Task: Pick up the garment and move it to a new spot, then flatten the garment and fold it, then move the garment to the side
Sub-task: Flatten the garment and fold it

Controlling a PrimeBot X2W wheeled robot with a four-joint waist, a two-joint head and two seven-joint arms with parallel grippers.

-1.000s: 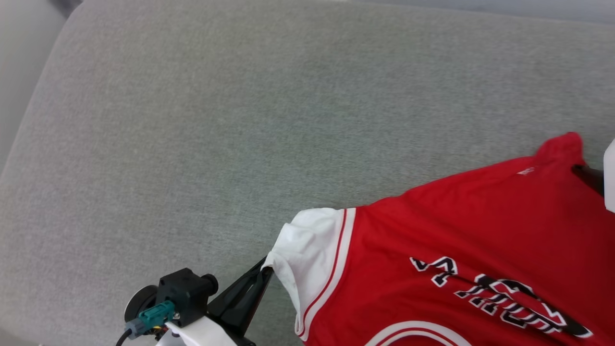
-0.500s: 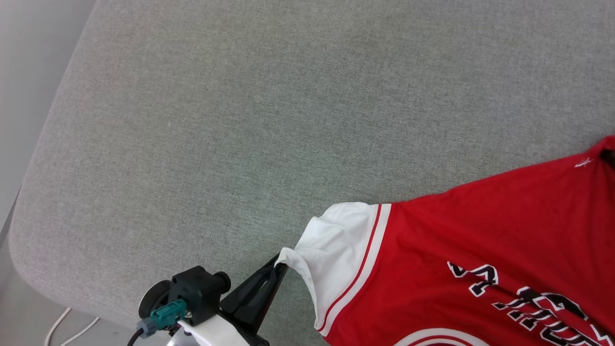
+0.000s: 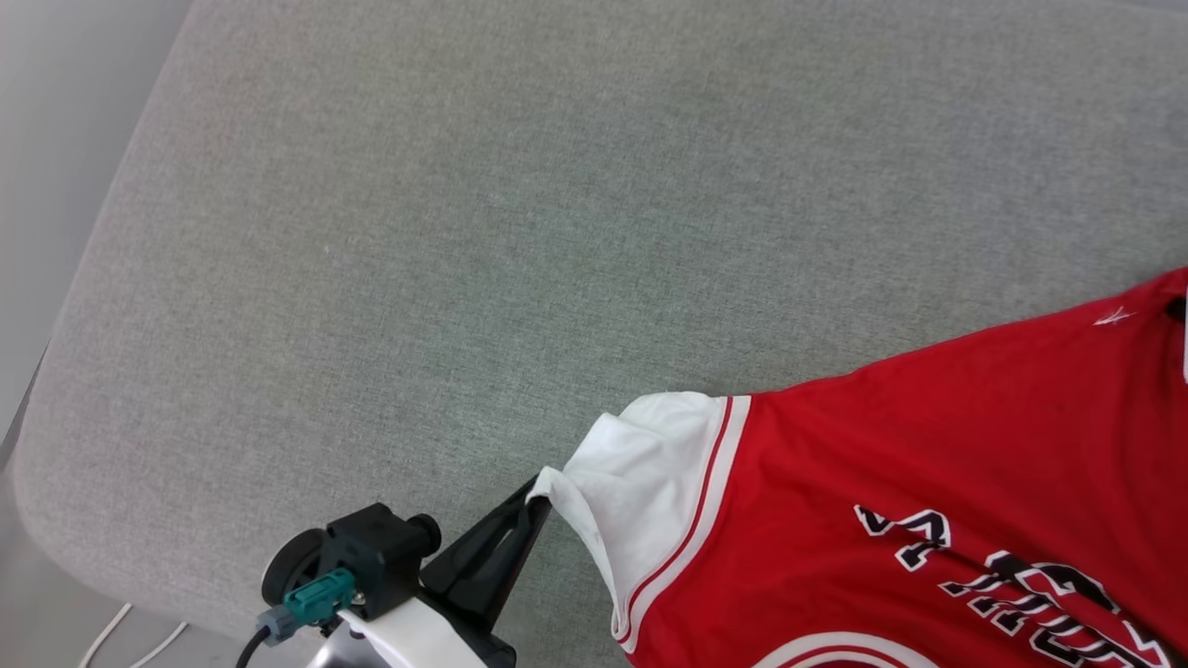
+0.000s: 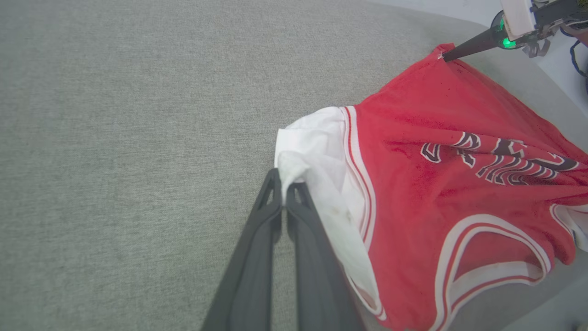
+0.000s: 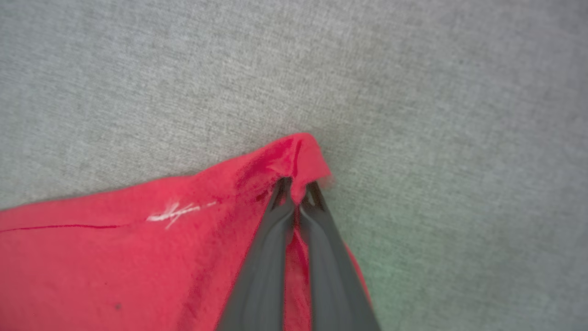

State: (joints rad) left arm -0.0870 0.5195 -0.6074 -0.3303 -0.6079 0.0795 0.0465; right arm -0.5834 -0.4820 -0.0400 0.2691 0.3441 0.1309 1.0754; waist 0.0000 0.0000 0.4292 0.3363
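Observation:
The garment, a red jersey with black white-outlined lettering, lies stretched across the lower right of a grey cushion. My left gripper is shut on the edge of its white sleeve; the left wrist view shows the fingertips pinching the white cloth at my left gripper. My right gripper is shut on a red corner of the garment, which bunches up over the fingertips. In the left wrist view the right gripper holds the far red corner of the garment.
The grey fabric cushion spreads wide to the left and back of the garment. Its rounded left edge drops to a pale floor, where a white cable lies at the lower left.
The head camera has shifted, so more of the cushion's left edge and the floor show. The red corner at the right now runs out of the head camera's view. My left gripper keeps its hold on the sleeve.

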